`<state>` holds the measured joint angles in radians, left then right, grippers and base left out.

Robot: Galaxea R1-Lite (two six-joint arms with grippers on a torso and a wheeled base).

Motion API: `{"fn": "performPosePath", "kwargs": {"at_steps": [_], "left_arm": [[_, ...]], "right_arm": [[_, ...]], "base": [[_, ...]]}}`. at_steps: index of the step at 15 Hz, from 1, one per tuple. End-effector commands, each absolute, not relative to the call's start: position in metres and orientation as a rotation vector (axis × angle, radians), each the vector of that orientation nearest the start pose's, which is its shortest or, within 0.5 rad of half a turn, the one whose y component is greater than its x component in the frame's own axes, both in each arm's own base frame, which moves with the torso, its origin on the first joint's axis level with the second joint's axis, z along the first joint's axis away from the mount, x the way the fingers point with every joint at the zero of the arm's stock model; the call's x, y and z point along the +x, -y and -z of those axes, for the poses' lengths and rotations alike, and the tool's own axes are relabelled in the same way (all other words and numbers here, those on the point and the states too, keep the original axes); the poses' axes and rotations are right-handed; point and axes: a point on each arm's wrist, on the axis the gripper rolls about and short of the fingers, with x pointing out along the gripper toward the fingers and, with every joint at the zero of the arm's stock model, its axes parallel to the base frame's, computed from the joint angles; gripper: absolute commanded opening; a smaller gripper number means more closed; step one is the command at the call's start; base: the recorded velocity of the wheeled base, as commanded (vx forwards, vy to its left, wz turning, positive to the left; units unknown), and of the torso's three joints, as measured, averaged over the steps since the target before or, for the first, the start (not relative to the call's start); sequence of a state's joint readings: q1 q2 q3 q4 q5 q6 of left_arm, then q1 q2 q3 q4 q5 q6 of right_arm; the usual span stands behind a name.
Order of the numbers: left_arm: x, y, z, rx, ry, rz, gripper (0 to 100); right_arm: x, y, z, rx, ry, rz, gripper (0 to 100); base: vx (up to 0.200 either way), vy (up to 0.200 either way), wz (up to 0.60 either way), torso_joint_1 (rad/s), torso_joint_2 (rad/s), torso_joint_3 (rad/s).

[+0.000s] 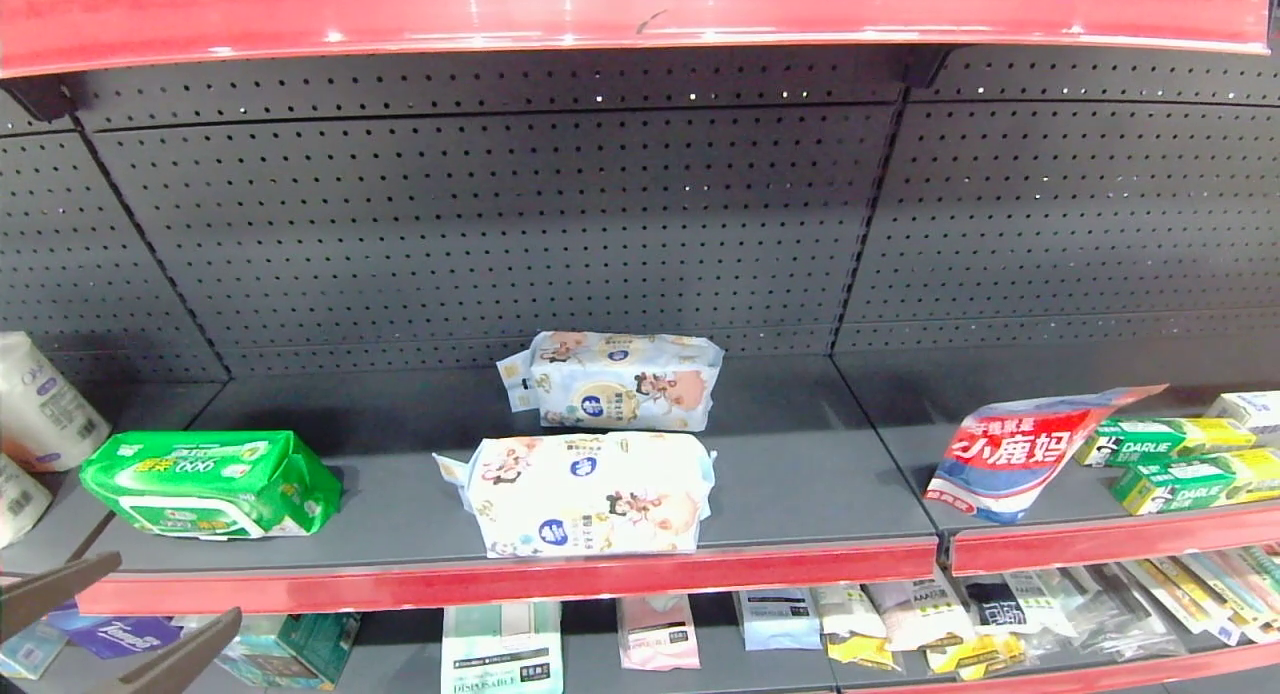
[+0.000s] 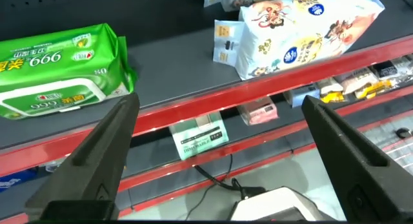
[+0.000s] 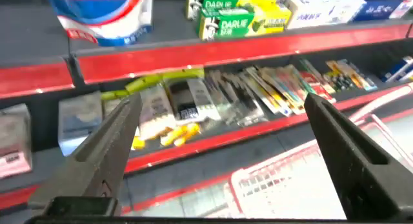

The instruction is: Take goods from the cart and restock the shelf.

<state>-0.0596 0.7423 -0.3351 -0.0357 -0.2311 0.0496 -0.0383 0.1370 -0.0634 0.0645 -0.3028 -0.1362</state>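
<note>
The grey shelf board (image 1: 810, 474) with its red front strip holds a green wipes pack (image 1: 210, 482) (image 2: 58, 72) at the left. Two white cartoon-printed packs lie in the middle, one at the front (image 1: 590, 494) (image 2: 310, 30) and one behind it (image 1: 620, 379). My left gripper (image 1: 177, 586) (image 2: 219, 101) hangs open and empty below the shelf's front edge, under the green pack. My right gripper (image 3: 224, 98) is also open and empty, in front of the lower shelf on the right. Below it lies the cart's wire basket (image 3: 271, 179).
A red-and-blue pouch (image 1: 1020, 454) (image 3: 103, 14) and green toothpaste boxes (image 1: 1170, 459) (image 3: 239, 14) sit on the right shelf section. White bottles (image 1: 40, 404) stand at the far left. The lower shelf (image 1: 700, 664) carries small packets and boxes. Bare board lies between the packs.
</note>
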Motion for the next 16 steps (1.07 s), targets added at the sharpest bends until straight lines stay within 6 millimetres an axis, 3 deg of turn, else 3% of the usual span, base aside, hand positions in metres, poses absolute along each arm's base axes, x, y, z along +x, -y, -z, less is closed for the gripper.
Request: {"fn": "performPosePath", "kwargs": {"at_steps": [1, 3, 13, 16], "left_arm": [[0.065, 0.009, -0.167, 0.016, -0.355, 0.303, 100], [0.069, 0.01, -0.169, 0.016, -0.345, 0.318, 100], [0.117, 0.014, -0.168, 0.007, -0.374, 0.323, 100], [0.122, 0.014, -0.168, 0.007, -0.366, 0.325, 100]], "right_arm": [[-0.026, 0.004, -0.085, -0.125, -0.025, 0.148, 100], [-0.026, 0.0, -0.084, -0.094, -0.004, 0.011, 100], [-0.023, 0.0, -0.076, -0.021, 0.0, -0.009, 100], [-0.023, 0.0, -0.076, -0.02, 0.0, -0.006, 100]], "base": [[0.0, 0.0, 0.0, 0.0, 0.0, 0.0], [0.0, 0.0, 0.0, 0.0, 0.0, 0.0], [0.0, 0.0, 0.0, 0.0, 0.0, 0.0], [0.0, 0.0, 0.0, 0.0, 0.0, 0.0]]}}
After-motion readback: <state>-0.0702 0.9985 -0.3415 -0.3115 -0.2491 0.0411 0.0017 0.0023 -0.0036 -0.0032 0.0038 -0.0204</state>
